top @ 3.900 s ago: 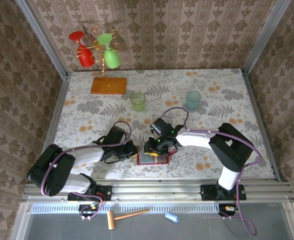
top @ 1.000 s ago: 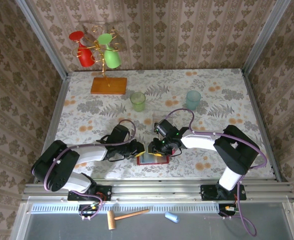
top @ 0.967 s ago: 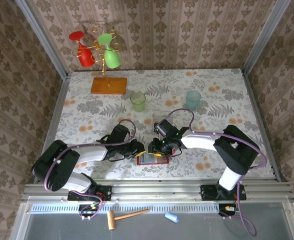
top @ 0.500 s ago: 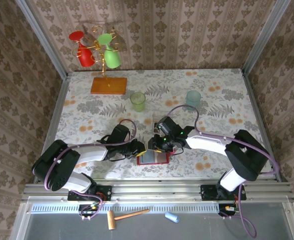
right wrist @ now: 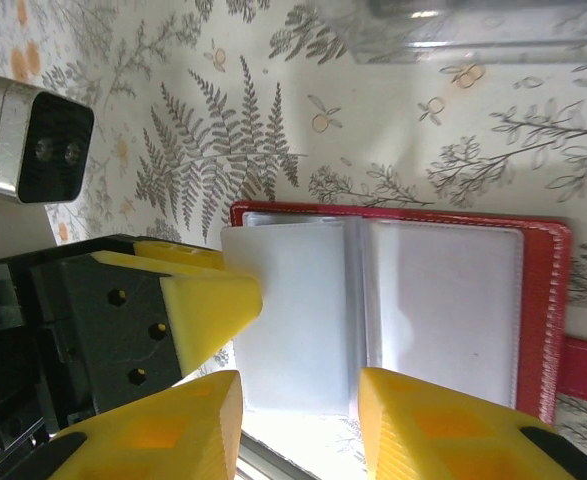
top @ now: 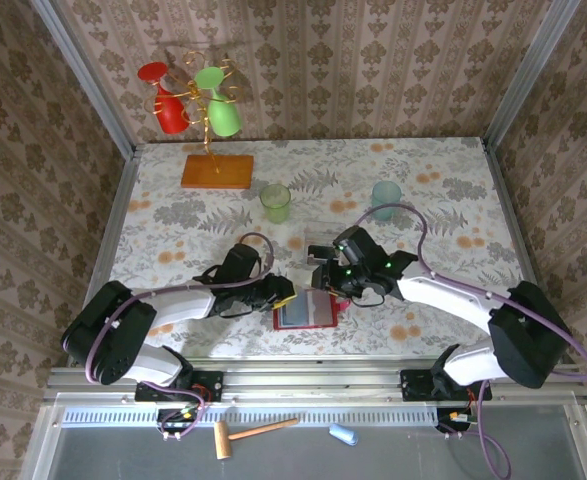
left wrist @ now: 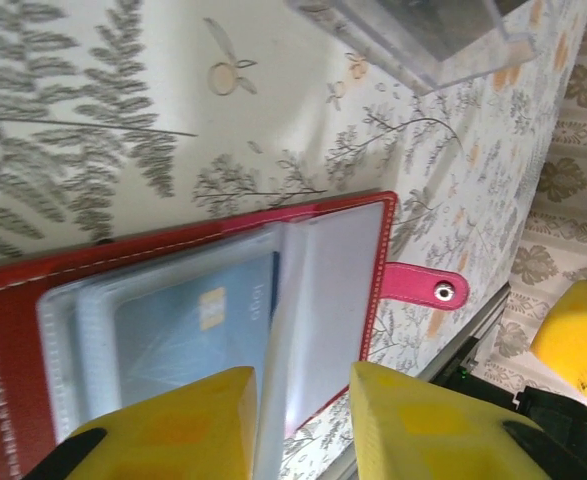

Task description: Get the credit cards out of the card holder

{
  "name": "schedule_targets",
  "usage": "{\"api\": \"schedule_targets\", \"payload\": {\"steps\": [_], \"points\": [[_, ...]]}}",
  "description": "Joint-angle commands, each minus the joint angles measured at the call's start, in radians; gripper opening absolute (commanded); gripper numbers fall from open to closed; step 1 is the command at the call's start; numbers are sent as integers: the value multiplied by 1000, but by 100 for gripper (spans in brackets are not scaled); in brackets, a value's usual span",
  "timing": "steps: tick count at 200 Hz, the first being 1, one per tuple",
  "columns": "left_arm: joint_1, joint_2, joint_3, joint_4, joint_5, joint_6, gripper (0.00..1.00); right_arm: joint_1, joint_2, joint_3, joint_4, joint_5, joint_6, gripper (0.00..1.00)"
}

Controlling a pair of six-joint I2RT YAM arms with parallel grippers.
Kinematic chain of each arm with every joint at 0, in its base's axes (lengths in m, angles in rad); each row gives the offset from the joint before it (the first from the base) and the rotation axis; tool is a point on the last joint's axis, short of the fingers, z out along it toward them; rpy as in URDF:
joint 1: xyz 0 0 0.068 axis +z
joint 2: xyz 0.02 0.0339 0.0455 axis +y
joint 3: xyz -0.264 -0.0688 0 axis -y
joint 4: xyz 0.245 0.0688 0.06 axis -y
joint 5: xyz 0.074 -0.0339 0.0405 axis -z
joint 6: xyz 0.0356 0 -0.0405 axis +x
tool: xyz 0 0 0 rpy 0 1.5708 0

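Floral tablecloth (top: pixel 423 180) carries the open red card holder (top: pixel 306 312) near its front edge; a blue credit card (left wrist: pixel 198 310) sits sleeved inside; left gripper (left wrist: pixel 298 375) straddles a sleeve edge, jaws apart; right gripper (right wrist: pixel 298 378) hovers empty, jaws apart; pinching plastic alone could drag the holder.

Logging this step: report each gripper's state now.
Left gripper: open, fingers either side of a clear sleeve of the wallet, not clamped.
Right gripper: open, nothing gripped.

Open red card holder (right wrist: pixel 551 310), a blue card in one clear sleeve.
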Motion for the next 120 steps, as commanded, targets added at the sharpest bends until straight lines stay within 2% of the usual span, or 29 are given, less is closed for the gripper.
{"api": "schedule_targets", "payload": {"steps": [1,73,120], "points": [[-14,-3,37,-12,24,2,34,-24,-55,-24,-42,31,-10,36],[-63,76,128,-5,37,6,48,-74,-138,-75,-55,32,-12,37],[-104,164,207,-1,58,17,51,-97,-181,-96,-64,33,-9,38]]}}
